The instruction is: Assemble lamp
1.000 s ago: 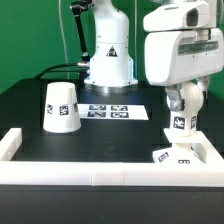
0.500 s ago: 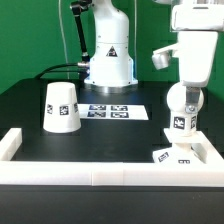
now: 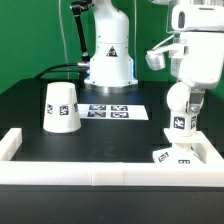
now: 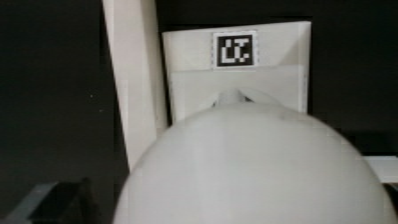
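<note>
1. Shade [image 3: 60, 106]: stands on bench [image 3: 25, 100] at exterior view's left, well apart from hand [image 3: 184, 90].
2. Hand: directly over bulb [image 3: 180, 106]; fingers open, holding nothing.
3. Base [image 3: 174, 156]: flat, under bulb.
4. Bulb: upright, neck down.

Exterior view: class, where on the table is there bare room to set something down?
Bare black table lies between the shade, the marker board and the front rail. Crowded: the exterior view's right front corner, with base and bulb.
</note>
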Available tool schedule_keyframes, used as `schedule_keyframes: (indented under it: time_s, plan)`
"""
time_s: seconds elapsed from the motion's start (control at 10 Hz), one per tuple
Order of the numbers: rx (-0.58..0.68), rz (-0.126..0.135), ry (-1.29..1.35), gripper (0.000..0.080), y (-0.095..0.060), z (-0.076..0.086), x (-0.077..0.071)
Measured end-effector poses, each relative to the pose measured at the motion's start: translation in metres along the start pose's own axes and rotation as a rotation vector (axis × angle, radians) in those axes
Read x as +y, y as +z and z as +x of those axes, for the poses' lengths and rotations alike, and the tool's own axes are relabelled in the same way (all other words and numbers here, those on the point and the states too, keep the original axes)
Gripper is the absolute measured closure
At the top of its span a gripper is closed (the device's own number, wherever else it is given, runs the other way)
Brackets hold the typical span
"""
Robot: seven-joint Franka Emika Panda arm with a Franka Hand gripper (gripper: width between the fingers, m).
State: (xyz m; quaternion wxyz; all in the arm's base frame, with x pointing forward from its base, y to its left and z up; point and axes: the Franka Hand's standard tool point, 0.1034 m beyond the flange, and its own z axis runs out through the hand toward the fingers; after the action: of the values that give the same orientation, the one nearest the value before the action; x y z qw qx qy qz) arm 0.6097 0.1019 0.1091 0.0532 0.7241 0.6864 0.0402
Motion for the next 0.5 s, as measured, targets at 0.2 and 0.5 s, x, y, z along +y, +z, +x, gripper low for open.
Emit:
schedule_keyframes:
  time_s: [0.2,0.5]
  plan:
    - [0.000,0.000,0.002,0.0112,0.0002,-0.0010,0.0001]
    - [0.001,0.003,0.068,0.0224,0.0003,-0.0023,0.0001]
